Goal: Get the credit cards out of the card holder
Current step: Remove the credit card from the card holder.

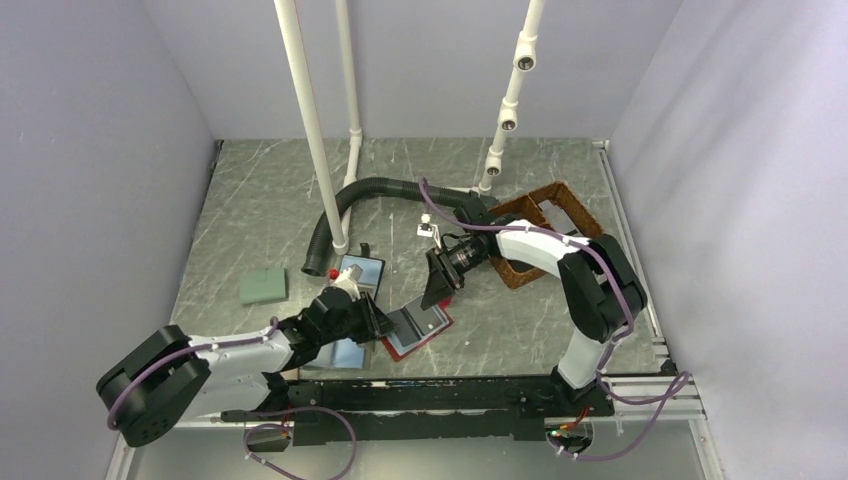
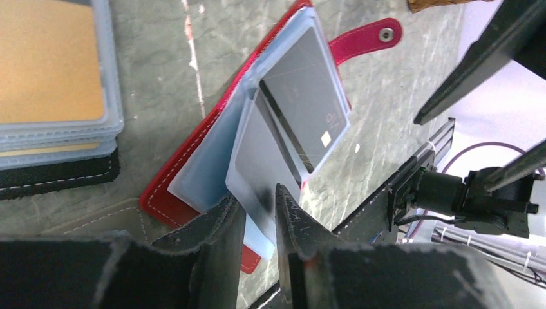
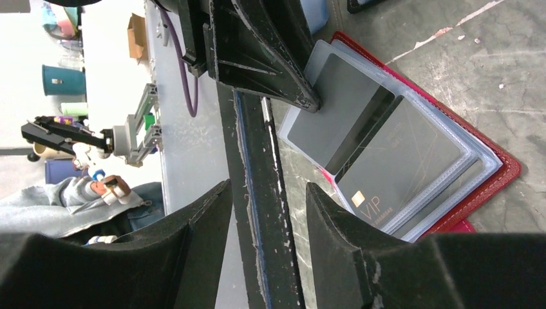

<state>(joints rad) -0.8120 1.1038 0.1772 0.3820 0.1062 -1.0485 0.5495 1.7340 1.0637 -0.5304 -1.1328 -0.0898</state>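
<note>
A grey-green folded wallet (image 1: pixel 263 286) lies far left on the marbled grey table (image 1: pixel 270 200), well clear of the work. Just right of it lies a black-rimmed case with clear sleeves and a tan face (image 2: pixel 55 71), also not involved.

The left claw (image 2: pixel 256 193) reaches in low from the near-left. Its jaws are nearly closed on the corner of a clear plastic sleeve (image 2: pixel 248 183) that carries a grey card (image 2: pixel 261 151). The pinch seems meant to lift that page and hold it steady so the other arm can draw a card.

The flat red rectangular card holder (image 2: pixel 156 193) lies open on the table near the front edge, with its red pull tab (image 2: pixel 364 40) pointing away. A dark card with a chip (image 2: pixel 302 103) sits in the next sleeve.

The right claw (image 3: pixel 269 190) hangs just above the holder with its jaws partly open and nothing between them, probably lined up to take a card's free edge.

A brown wicker basket (image 1: pixel 512 270) stands further right.
</note>
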